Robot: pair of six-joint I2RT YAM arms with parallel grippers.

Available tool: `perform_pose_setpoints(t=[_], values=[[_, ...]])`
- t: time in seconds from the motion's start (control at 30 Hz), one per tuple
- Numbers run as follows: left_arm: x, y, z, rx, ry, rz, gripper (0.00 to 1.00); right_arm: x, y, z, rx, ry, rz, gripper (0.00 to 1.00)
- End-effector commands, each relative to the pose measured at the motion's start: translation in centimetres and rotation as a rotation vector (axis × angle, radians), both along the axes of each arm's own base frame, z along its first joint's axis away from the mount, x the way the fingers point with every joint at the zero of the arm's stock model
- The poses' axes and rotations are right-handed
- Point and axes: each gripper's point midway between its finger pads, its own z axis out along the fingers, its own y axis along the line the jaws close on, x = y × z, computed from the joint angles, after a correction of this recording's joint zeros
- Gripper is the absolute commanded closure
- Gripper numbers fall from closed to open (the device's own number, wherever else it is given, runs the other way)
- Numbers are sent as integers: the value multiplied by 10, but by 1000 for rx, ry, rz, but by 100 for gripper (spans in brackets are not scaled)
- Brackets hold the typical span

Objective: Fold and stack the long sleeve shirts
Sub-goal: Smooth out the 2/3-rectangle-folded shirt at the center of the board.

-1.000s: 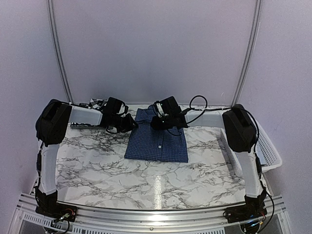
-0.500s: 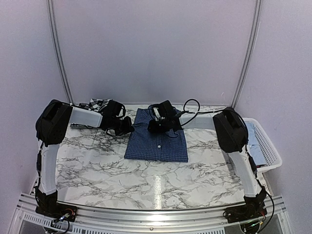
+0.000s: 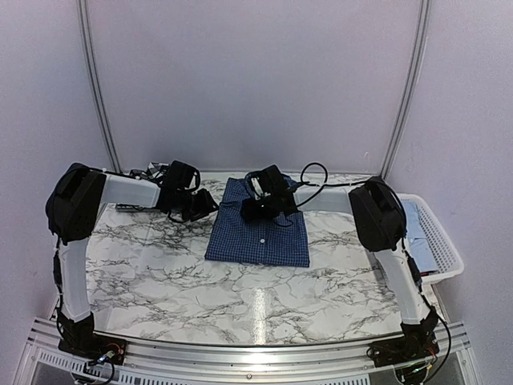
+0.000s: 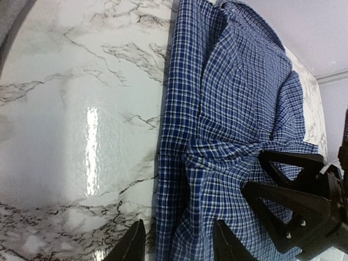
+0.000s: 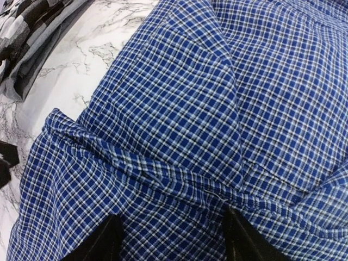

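Dark blue fine-checked cloth shirt (image 3: 258, 237) lies folded on the marble-pattern surface (image 3: 240, 297), centre-far. Long axis runs near to far; the collar end looks to be the far one. Both arms work that far end.

Right jaws are directly over the shirt's upper part, apart, with the tips either side of a puckered ridge of cloth. Touching or just above, can't tell.

Left jaws are at the shirt's left edge, apart, one tip over bare surface and the other over cloth. The hem lies between them, nothing clamped.

Right arm is nearer the shirt's middle; left reaches only the side hem.

Black-and-white plaid shirt (image 3: 156, 171) is bunched far left behind the left arm, mostly hidden. Plain pale blue shirt (image 3: 413, 224) seems to lie in the white slatted plastic basket (image 3: 445, 249) at right, partly blocked by the right arm. The checked shirt's sleeves are not visible.
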Motion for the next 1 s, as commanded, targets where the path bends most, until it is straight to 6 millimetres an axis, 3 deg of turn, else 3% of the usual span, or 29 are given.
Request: perform_pose_setpoints(t=[0.0, 0.1, 0.2, 0.43, 0.63, 0.77, 0.87, 0.97], values=[[-10, 12, 42, 2, -63, 4, 55, 10, -11, 73, 9, -79, -7, 33], [-24, 10, 44, -19, -44, -21, 55, 10, -29, 101, 16, -105, -29, 30], [-41, 6, 36, -21, -3, -52, 54, 5, -55, 103, 42, -77, -46, 33], [-84, -2, 19, -3, 62, -132, 53, -14, -107, 61, 140, 45, -27, 56], [-108, 1, 3, 40, 99, -152, 52, -10, -136, 20, 179, 146, -47, 63], [-117, 6, 0, 60, 105, -147, 52, -3, -162, -3, 140, 198, -154, 65], [-123, 12, -3, 82, 113, -135, 52, -1, -175, -7, 126, 213, -197, 65], [-126, 13, -5, 89, 120, -138, 52, -2, -177, 4, 119, 194, -190, 61]])
